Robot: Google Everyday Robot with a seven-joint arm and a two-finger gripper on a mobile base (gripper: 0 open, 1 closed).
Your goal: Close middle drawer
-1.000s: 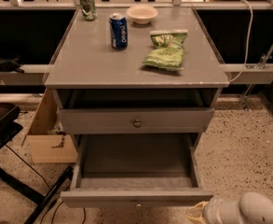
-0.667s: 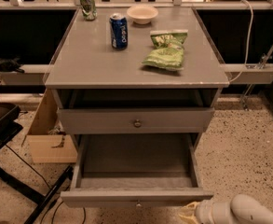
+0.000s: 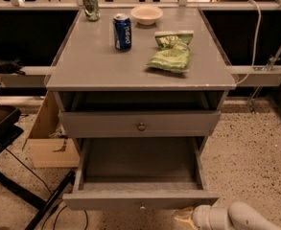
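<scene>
Middle drawer (image 3: 140, 199) stands pulled far out of the cabinet, its front running left to right low in the view, with the knob (image 3: 141, 206) at centre. Our pincer (image 3: 187, 219) sits just below that front, toward its right end; we cannot tell whether it is spread or pressed together. We judge the push must go straight back toward the cabinet. On the tabletop (image 3: 97, 66), the blue can (image 3: 122, 31) reads Pepsi; the green bag (image 3: 171, 54) and far can (image 3: 90, 5) we cannot read.
</scene>
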